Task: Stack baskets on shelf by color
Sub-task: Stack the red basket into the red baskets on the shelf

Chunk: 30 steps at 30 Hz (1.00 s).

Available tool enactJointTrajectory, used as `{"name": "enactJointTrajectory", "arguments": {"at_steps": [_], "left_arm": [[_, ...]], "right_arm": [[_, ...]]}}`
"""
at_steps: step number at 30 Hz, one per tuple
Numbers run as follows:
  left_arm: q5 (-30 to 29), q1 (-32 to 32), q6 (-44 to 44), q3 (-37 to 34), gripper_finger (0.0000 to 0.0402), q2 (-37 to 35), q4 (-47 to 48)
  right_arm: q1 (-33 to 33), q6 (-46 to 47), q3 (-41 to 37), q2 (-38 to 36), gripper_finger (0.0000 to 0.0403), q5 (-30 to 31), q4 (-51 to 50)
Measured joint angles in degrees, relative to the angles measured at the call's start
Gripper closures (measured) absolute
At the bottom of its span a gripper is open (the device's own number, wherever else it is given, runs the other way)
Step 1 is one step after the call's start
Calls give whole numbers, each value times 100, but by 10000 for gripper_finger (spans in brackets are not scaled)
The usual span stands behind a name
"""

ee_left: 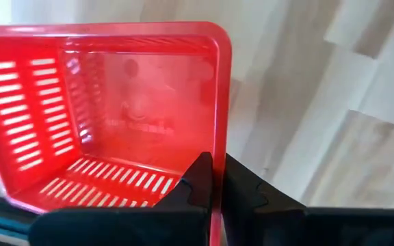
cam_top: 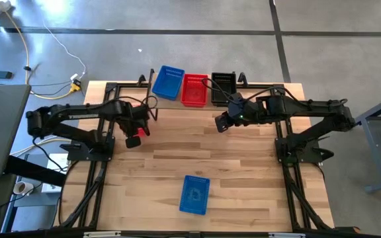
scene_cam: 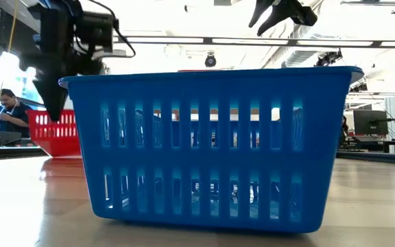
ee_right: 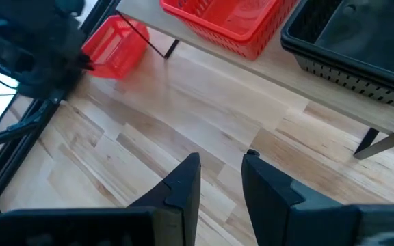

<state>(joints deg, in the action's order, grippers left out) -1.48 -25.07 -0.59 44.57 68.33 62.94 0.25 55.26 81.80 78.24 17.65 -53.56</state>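
Left gripper (ee_left: 216, 183): my jaws are clamped on the rim wall of a red basket (ee_left: 108, 116), one finger inside, one outside. I take the rim and not the body because the thin wall is the only part that fits between my fingers. In the high view this basket (cam_top: 134, 140) sits under my left wrist at the table's left side, well apart from the shelf (cam_top: 152, 99). Whether it rests on the tabletop or is just clear of it I cannot tell.

Shelf, far edge of the table: blue basket stack (cam_top: 169, 82) on the left, red stack (cam_top: 194, 89) in the middle, black stack (cam_top: 222, 87) on the right. Colours are kept apart, so my red one should belong on the middle stack.

One blue basket (cam_top: 194, 194) stands alone near the table's front edge, upright, open side up; it fills the low view.

Pose: left arm reaches inward from the left side, wrist angled down over the basket. Right arm stretches in from the right, right gripper (ee_right: 221, 171) hanging above bare tabletop just in front of the shelf, jaws apart, holding nothing.

Judgement: grasp step for this red basket; lift and carry to the shelf not yet done.
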Motion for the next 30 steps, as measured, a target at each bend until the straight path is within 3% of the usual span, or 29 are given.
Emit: {"name": "enactJointTrajectory", "arguments": {"at_steps": [14, 23, 30], "left_arm": [[-195, 780, 720, 808, 401, -1100, 432], [-1080, 1039, 1048, 1673, 401, -1193, 1578], [-1823, 1131, 765, 2329, 401, -1188, 1637]], "right_arm": [[0, 279, -2, 2, 308, 2, -4], [0, 384, -2, 2, 308, 2, -18], [0, 386, -2, 2, 308, 2, -20]]}}
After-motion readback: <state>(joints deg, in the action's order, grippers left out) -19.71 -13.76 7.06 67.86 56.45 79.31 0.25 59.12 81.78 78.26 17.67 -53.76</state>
